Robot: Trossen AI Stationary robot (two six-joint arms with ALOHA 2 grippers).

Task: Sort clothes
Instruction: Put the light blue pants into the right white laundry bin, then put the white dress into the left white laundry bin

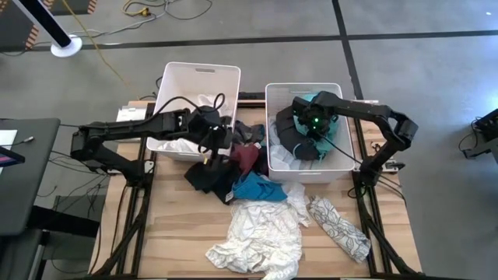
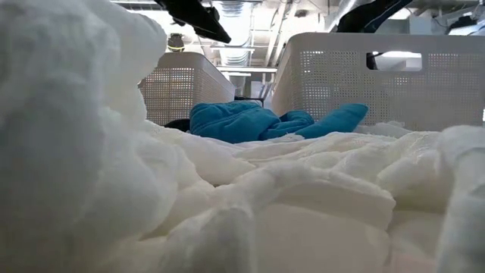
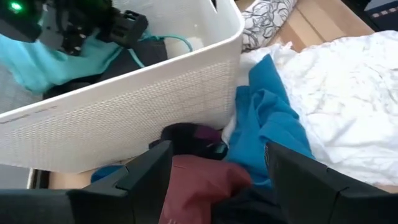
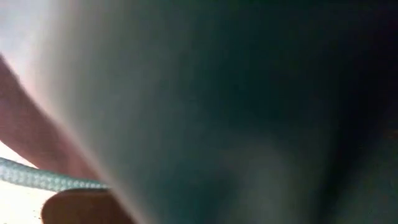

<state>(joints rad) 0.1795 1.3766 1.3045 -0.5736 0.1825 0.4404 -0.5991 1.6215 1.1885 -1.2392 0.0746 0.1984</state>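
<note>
A pile of clothes lies on the table in front of two white bins: a maroon garment (image 1: pixel 246 159), a black one (image 1: pixel 208 176), a teal one (image 1: pixel 257 187), a large white one (image 1: pixel 261 233) and a white-patterned one (image 1: pixel 339 226). My left gripper (image 1: pixel 212 151) hangs open above the pile's far left part. In the left wrist view the maroon garment (image 3: pixel 199 180) shows between and below its fingers, apart from them. My right gripper (image 1: pixel 308 124) is down in the right bin (image 1: pixel 307 173), among teal and dark clothes (image 1: pixel 299 148). Cloth fills the right wrist view.
The left bin (image 1: pixel 173 78) holds white clothes (image 1: pixel 187 145). The right bin's wall (image 3: pixel 124 99) stands close beside my left gripper. The teal garment (image 3: pixel 267 118) leans against that wall's corner. Bare wood (image 1: pixel 175 225) shows at the table's near left.
</note>
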